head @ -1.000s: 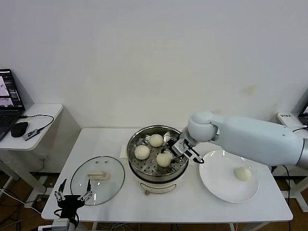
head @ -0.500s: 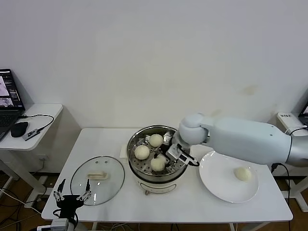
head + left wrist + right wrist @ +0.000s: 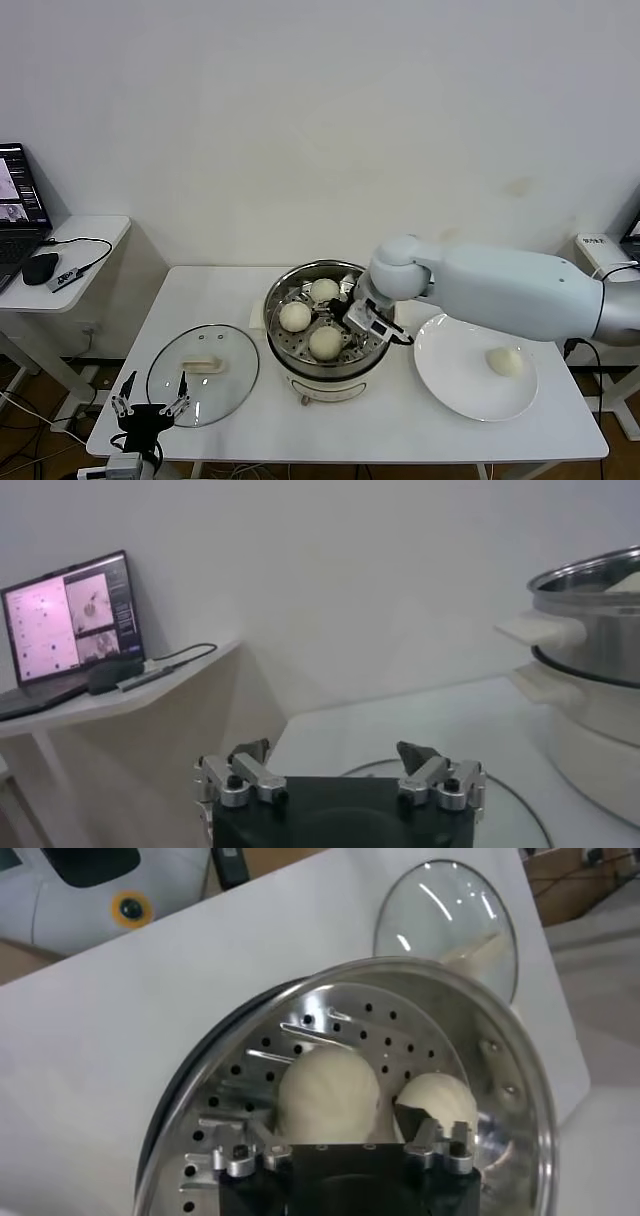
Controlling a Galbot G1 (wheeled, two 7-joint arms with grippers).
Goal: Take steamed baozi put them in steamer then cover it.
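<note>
Right gripper (image 3: 347, 322) hovers jaws released over the steamer (image 3: 325, 375); third baozi (image 3: 325, 343) rests at the tray's 6 o'clock. Lift straight up before fetching the plate's bun (image 3: 504, 361)

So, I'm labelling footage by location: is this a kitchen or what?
More likely a lab or office test room than a kitchen: a plain white table holding the steamer, a bare wall, and a side desk with a laptop.
</note>
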